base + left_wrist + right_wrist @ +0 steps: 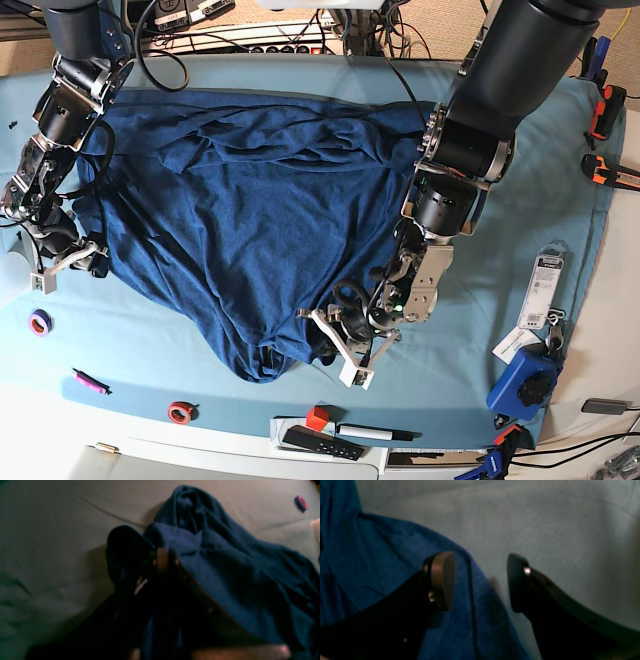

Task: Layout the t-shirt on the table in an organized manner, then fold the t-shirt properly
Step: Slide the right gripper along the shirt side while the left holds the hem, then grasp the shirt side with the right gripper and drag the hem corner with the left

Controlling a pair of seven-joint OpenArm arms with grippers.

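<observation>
Near edge first: my left gripper (340, 345) sits low over the front hem of the shirt (250, 200), jaws pinched tight together with a fold of the blue knit caught between them; in the left wrist view the gripper (163, 558) has cloth bunched up around both fingers. The shirt (225, 562) rises in a ridge just past the tips, with bare table (50, 542) off to the side. Along the front rim I see a red tape roll (181, 411), a pink marker (88, 381) and a black pen (375, 433). Mid-table, the shirt lies spread but wrinkly across the teal table (500, 290), wide at the far side and narrowing toward me. At its side edge my right gripper (62, 262) is spread wide; in the right wrist view the gripper (481, 580) straddles the shirt (382, 562) edge, one finger over fabric, the other over the table (545, 517), nothing held. A purple tape roll (39, 322) lies near it.
</observation>
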